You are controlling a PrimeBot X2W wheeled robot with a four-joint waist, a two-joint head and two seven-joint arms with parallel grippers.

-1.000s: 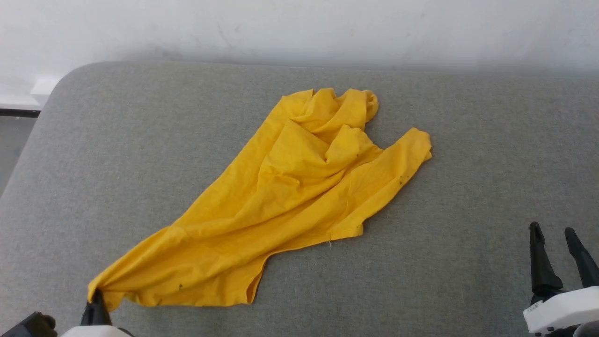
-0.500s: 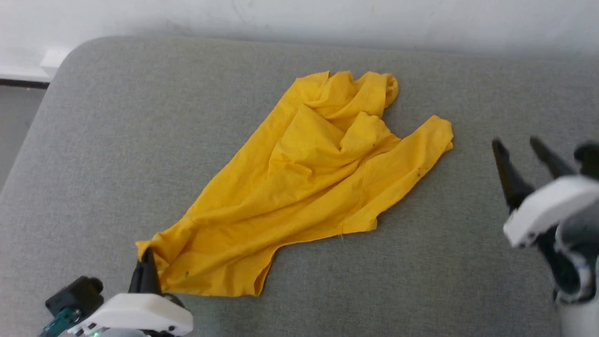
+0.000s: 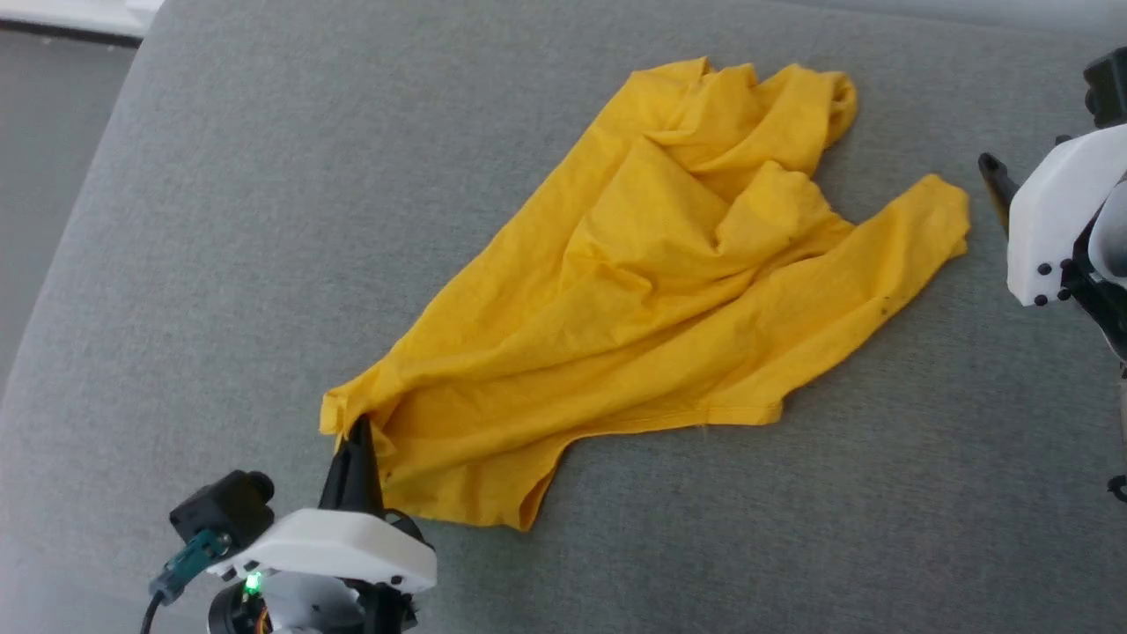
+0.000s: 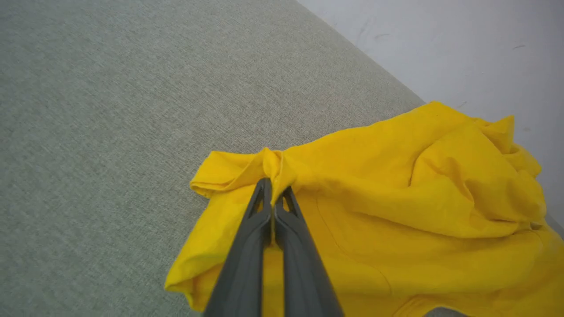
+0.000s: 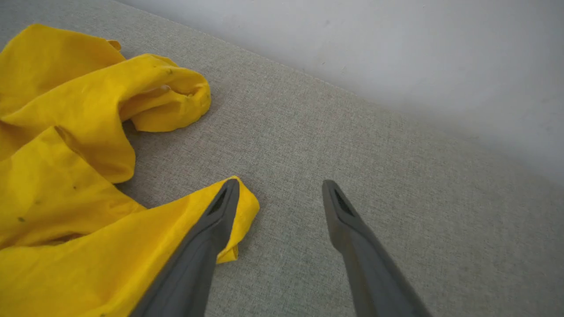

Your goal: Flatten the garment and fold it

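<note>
Grey woven cushion surface, rounded corner – pale wall behind, grey floor left

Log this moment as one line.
left gripper: shut on garment corner | right gripper: open, near garment's far tip | garment: crumpled on grey surface, not yet flat

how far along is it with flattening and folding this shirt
Early. Done: the left gripper is shut on a bunched corner of the garment. In hand: the right gripper is open, one finger over another corner of the cloth, nothing pinched yet. Left: the garment lies crumpled and creased on the grey cushion, so flattening and every fold remain.
</note>
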